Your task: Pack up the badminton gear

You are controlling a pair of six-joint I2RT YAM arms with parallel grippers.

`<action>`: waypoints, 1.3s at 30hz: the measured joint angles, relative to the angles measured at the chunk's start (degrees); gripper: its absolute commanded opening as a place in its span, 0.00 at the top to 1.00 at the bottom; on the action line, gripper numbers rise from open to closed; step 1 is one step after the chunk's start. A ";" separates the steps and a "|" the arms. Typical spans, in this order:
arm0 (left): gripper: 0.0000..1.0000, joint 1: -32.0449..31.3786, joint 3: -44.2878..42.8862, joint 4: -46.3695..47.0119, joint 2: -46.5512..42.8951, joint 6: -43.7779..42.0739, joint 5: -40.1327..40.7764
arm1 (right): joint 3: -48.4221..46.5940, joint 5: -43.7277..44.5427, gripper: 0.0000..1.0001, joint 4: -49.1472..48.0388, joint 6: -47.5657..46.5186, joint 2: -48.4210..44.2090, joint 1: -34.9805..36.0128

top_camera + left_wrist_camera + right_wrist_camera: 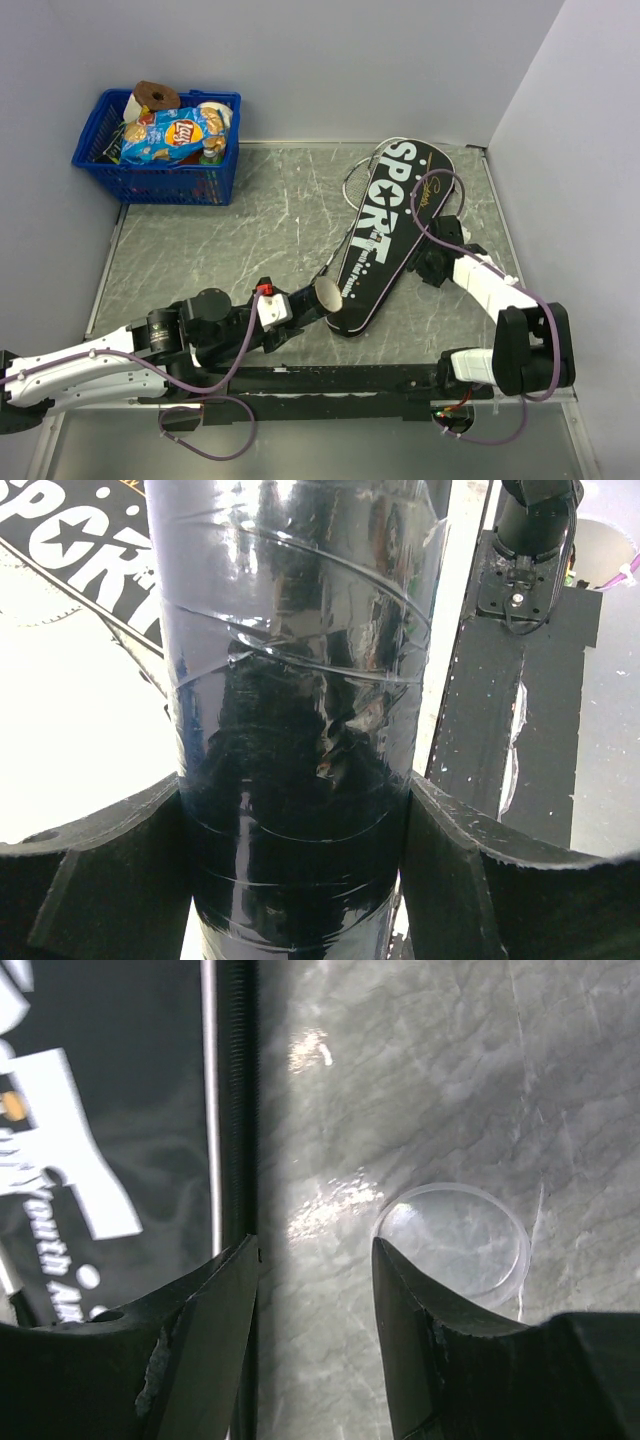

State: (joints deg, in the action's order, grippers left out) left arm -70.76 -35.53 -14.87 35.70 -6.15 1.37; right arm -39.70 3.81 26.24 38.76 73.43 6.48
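Observation:
The black racket bag lettered SPORT [385, 225] lies slanted on the table right of centre. Two white racket frames [357, 172] stick out from under its far left edge. My left gripper [298, 306] is shut on the long dark tube [318, 298], whose open end points at the bag's near end. In the left wrist view the glossy tube [300, 680] fills the gap between the fingers [455, 870]. My right gripper [432, 268] is open and empty, low over the table beside the bag's right edge [100, 1110]. The same gripper [315, 1245] shows in the right wrist view.
A blue plastic basket [160, 185] with a crisp packet [170, 135] stands at the far left corner. A clear round lid [455, 1240] lies on the table just right of my right fingers. Walls close the back and right sides.

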 measured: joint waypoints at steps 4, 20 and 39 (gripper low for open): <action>0.99 0.00 0.00 -0.09 0.00 0.00 0.00 | 0.00 0.46 0.47 -0.04 0.55 3.26 0.00; 0.99 0.02 0.00 -0.46 0.00 0.00 -0.02 | 0.00 1.31 0.73 -1.31 0.52 7.43 0.00; 0.99 0.00 0.00 -0.52 0.02 0.02 0.00 | 0.33 1.07 1.00 -3.08 0.13 7.69 0.00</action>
State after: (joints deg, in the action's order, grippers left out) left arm -70.76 -35.53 -15.40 35.73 -6.13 1.37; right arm -39.38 4.89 23.16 38.89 81.12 6.48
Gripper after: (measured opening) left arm 0.711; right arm 0.009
